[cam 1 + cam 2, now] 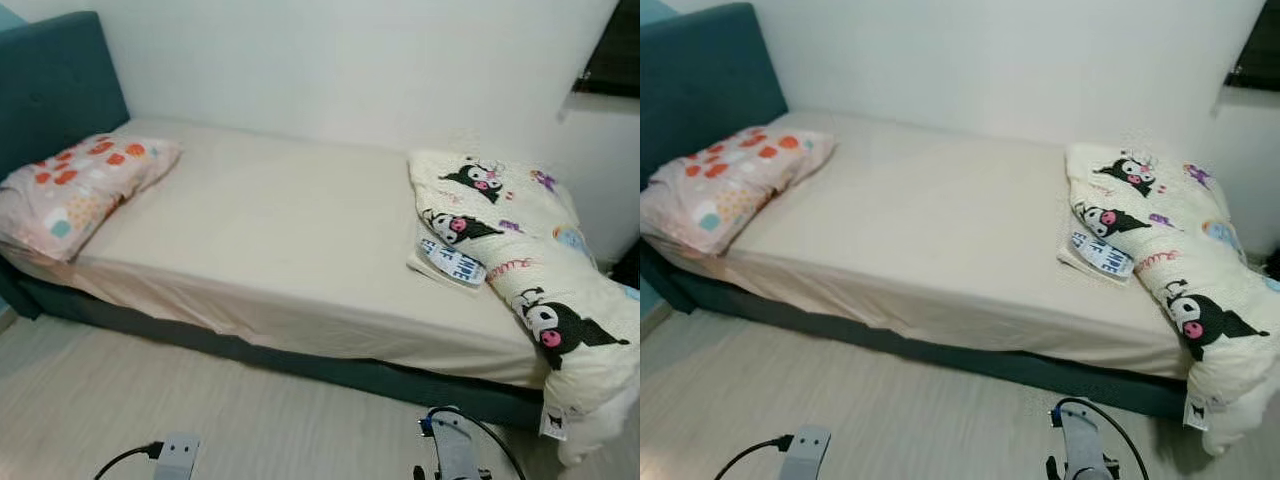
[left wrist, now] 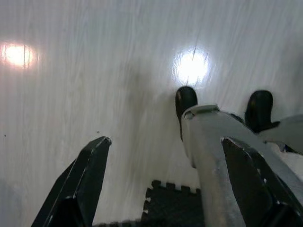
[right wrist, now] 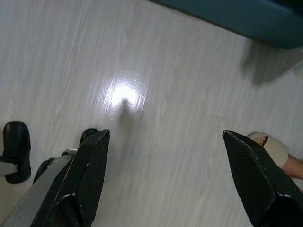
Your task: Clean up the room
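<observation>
A low bed (image 1: 300, 250) with a teal upholstered frame and a cream fitted sheet is standing against the white wall. A pink pillow (image 1: 75, 190) with orange and red spots is lying at the headboard end of the bed. A cream blanket (image 1: 530, 270) printed with black cartoon characters is lying bunched at the foot end, spilling over the corner; its pink lettering is too small to read. Both arms are hanging over the pale wood floor (image 3: 156, 118): left gripper (image 2: 175, 184) and right gripper (image 3: 165, 179) are holding their fingers spread apart, grasping nothing.
</observation>
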You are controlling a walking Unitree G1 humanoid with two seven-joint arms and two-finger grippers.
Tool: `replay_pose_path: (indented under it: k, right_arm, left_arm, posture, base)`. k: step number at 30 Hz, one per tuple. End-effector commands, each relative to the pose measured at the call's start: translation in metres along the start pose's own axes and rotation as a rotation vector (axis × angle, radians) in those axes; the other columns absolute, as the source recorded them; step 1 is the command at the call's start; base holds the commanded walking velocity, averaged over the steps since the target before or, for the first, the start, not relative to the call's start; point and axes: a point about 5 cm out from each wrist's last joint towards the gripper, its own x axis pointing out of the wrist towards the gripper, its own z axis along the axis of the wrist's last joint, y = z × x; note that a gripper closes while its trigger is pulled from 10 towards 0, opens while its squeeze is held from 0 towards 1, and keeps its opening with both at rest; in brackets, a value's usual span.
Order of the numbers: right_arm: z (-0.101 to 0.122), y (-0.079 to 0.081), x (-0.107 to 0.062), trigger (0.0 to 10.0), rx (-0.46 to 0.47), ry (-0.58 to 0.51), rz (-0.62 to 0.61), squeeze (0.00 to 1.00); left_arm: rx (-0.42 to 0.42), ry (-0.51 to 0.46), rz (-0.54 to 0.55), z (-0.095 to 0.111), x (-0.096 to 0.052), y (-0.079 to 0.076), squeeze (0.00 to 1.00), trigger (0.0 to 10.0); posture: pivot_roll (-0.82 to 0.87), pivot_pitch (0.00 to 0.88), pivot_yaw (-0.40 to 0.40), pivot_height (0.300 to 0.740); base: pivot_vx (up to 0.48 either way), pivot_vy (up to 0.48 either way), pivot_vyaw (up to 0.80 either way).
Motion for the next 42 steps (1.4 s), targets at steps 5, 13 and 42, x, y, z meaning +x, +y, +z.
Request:
replay_pose_path:
  k: [5,13,42]
  right_arm:
    - [-0.001,0.003,0.000,10.0,-0.003,0.007,0.009,0.00]
    - [-0.002,0.002,0.000,10.0,-0.001,0.010,0.008,0.00]
    - [-0.003,0.001,0.000,10.0,-0.008,0.012,0.008,0.00]
  left_arm:
    - [0.007,0.009,-0.013,-0.003,0.000,-0.001,0.00,10.0]
    - [0.008,0.005,-0.028,-0.003,0.000,-0.003,0.00,10.0]
    - [-0.019,-0.066,-0.065,0.010,0.000,-0.010,0.00,10.0]
  posture:
    - [0.13,0.036,-0.031,0.724]
    - [0.13,0.036,-0.031,0.724]
    - [0.12,0.040,-0.032,0.724]
  base:
    - [0.000,0.000,0.00]
    - [0.000,-0.469,0.00]
    - [0.000,-0.116,0.00]
